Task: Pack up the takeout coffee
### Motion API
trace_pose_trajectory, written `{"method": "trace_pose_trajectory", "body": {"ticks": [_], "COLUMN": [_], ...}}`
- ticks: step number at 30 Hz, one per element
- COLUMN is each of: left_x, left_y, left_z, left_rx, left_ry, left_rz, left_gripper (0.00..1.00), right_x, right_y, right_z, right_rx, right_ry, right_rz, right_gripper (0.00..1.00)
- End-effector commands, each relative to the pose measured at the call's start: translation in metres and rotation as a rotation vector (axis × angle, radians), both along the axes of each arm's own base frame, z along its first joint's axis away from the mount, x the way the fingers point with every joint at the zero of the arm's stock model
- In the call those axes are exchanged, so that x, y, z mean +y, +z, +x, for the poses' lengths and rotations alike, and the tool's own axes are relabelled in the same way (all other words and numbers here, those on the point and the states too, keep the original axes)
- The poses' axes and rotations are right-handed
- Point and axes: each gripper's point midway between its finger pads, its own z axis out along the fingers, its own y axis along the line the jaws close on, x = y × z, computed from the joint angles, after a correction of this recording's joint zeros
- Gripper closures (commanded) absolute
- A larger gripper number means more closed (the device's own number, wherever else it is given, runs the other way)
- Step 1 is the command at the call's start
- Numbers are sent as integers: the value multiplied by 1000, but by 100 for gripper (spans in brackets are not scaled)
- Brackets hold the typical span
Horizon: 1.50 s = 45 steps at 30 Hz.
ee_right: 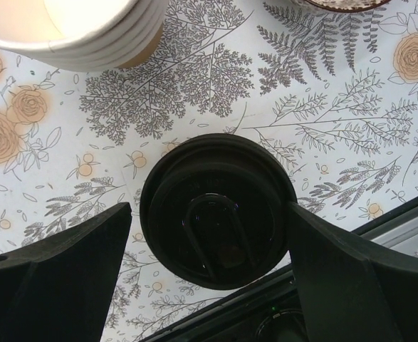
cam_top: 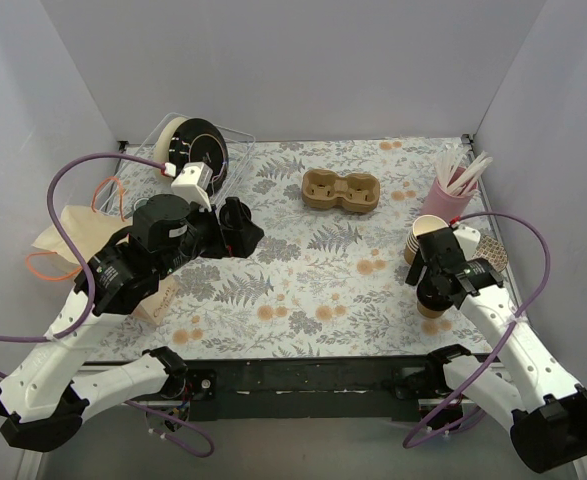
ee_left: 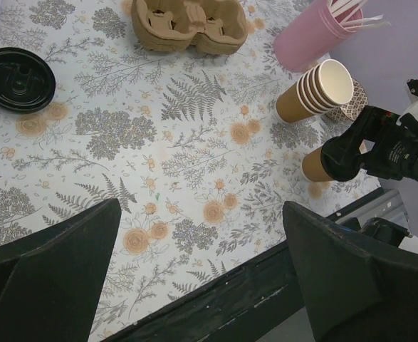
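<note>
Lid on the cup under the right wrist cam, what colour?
Black. The lid shows best in the right wrist view, seen from straight above.

takeout coffee (cam_top: 431, 309): lid in plain view between right gripper's fingers | cup stack (ee_right: 73, 28): cropped, top edge

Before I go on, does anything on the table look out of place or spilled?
No spill shows. The takeout coffee stands upright, lid seated. One oddity: a loose black lid lies alone on the table, off any cup; the paper bag stands open at the left edge.
</note>
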Motion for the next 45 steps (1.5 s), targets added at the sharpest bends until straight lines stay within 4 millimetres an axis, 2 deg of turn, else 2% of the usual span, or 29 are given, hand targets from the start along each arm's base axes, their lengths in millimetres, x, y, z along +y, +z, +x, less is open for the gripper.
{"method": "trace_pose_trajectory", "body": {"ticks": [1,7,13,17,18,19,20,21,22,23,25,26,27,29,30,33,34,35,36,37,38,40,41,42,43,44,45], "left_x": [4,0,-15,-42,-53,-58,-64,-75,-79,-85,-100,-108,-115,-128,-135,-154,-161,-171,-176,-184,-194,-203,-209,-217,-220,-226,-232], "left_y": [16,10,-16,-42,-40,-54,-62,-60,-74,-80,-94,-93,-103,-105,-121,-127,-146,-139,-140,-158,-145,-149,-160,-153,-155,-167,-160], "left_z": [-1,-4,-6,-12,-14,-15,-15,-15,-15,-15,-10,-6,-1,4,10,23,29,34,38,43,50,58,63,67,70,71,73], "left_rx": [-36,-17,62,158,159,204,226,227,266,288,320,320,347,349,385,390,426,410,406,445,421,426,444,428,427,455,443], "left_ry": [3,-26,-89,-176,-222,-227,-239,-275,-274,-280,-307,-311,-312,-335,-336,-365,-365,-393,-412,-419,-441,-452,-455,-476,-483,-493,-510], "left_rz": [-11,-4,25,-26,-69,-80,-91,-132,-143,-159,-186,-220,-217,-242,-227,-235,-215,-230,-222,-199,-217,-215,-207,-217,-215,-205,-216], "left_gripper": [2,2,3,11,13,15,18,19,20,22,23,25,25,25,25,25,25,25,25,26,27,27,27,27,27,27,27], "right_x": [-6,-1,34,50,50,51,52,53,54,54,55,55,56,58,59,64,69,71,71,74,75,76,76,77,77,77,76], "right_y": [-6,-7,-2,-4,-3,-2,-2,1,3,6,11,13,14,18,19,24,25,27,27,26,25,22,22,21,23,23,22], "right_z": [4,10,31,33,32,32,32,33,34,35,36,37,37,38,38,39,38,38,38,36,35,32,31,31,31,30,30], "right_rx": [-23,-33,-112,-92,-81,-77,-71,-79,-81,-86,-94,-97,-97,-104,-107,-130,-131,-141,-141,-138,-141,-130,-133,-135,-147,-151,-152], "right_ry": [-28,-16,126,185,190,193,196,201,206,206,221,228,237,267,278,336,372,395,427,455,474,514,522,532,547,553,553], "right_rz": [-23,5,148,206,207,206,210,214,219,218,215,214,213,215,217,218,231,233,219,228,227,217,215,215,212,208,203], "right_gripper": [6,13,23,26,26,26,25,24,22,21,16,15,14,14,13,13,12,12,12,12,11,9,9,7,7,6,4]}}
